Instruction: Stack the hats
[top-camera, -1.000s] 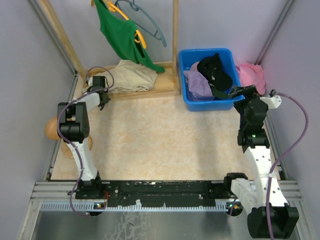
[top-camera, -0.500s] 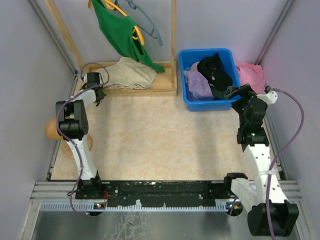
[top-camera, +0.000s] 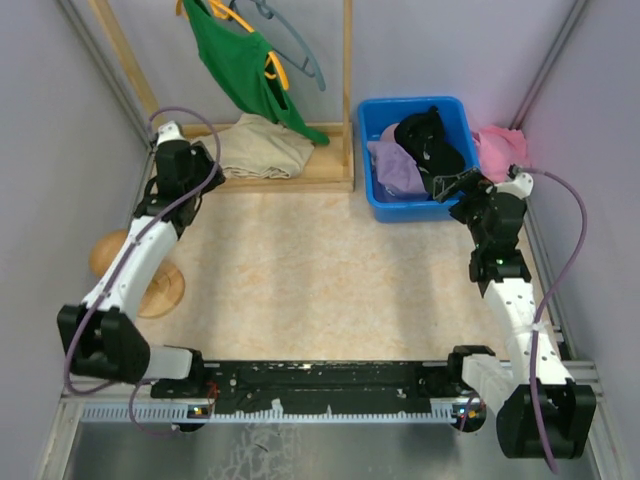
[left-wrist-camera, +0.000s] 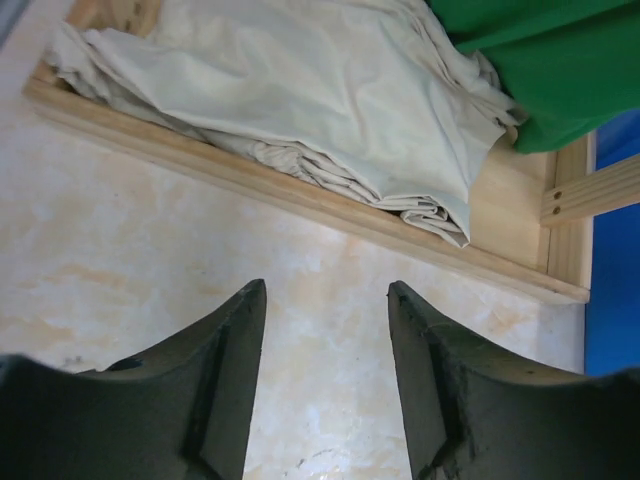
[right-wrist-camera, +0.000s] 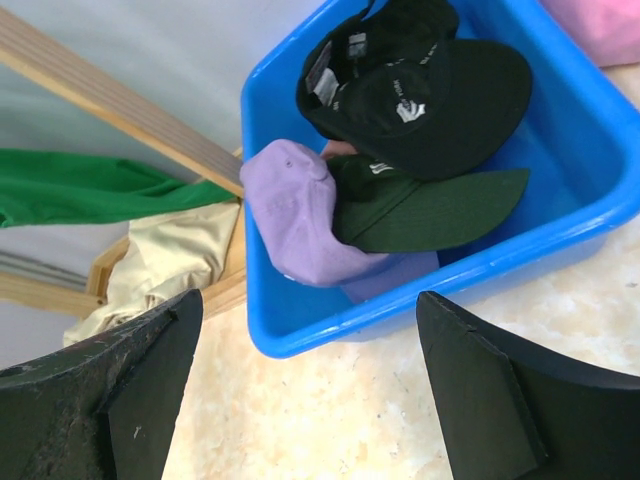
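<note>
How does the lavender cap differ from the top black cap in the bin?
The black cap sits on top of the pile; the lavender cap lies lower, its brim partly under a second dark cap. The black cap shows a white logo; the lavender cap shows none. Both lie in the blue bin, unheld.

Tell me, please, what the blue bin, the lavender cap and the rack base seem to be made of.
Blue bin: probably moulded plastic, smooth, slightly glossy. Lavender cap: soft matte fabric, dented, with panel seams. Rack base: apparently unpainted pale wood, showing grain.
</note>
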